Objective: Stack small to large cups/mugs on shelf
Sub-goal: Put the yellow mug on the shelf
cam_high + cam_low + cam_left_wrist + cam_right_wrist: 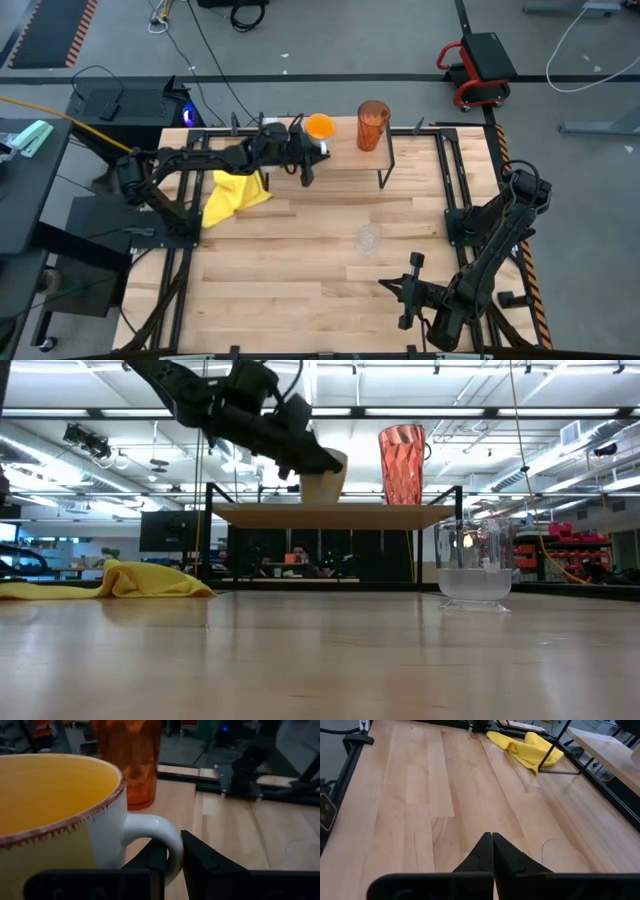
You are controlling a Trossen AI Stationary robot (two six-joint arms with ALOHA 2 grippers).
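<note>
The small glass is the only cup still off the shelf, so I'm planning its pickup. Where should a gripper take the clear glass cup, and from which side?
Grip the clear glass cup across its upper wall near the rim, coming straight down from above. It stands upright and alone on the table, has no visible handle, and narrows to a thick base. The right gripper, fingers shut, waits nearest; the left gripper holds the yellow-lined mug.

The tabletop (300, 270) bears a yellow cloth (233, 195), glass cup (369, 238) and shelf (345, 160).
</note>
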